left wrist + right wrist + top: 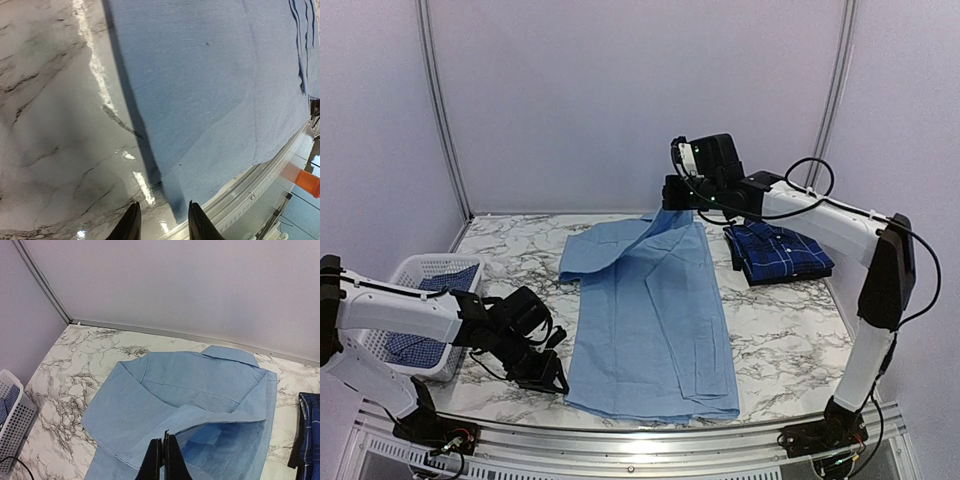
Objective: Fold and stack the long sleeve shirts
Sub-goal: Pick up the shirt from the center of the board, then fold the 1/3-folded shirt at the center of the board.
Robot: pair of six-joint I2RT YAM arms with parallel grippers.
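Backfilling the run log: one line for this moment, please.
left end effector: open, at near hem corner of light blue shirt | right end effector: shut on that shirt, far edge lifted | navy plaid shirt: folded

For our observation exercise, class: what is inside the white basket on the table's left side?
A blue-and-white checked shirt lies crumpled in the white basket. The left arm crosses over the middle, so whether anything lies beneath the shirt cannot be seen.

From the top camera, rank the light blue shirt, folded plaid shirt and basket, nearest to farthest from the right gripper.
1. Light blue shirt, pinched in the right gripper.
2. Plaid shirt, folded, just to its right.
3. Basket, far left edge.
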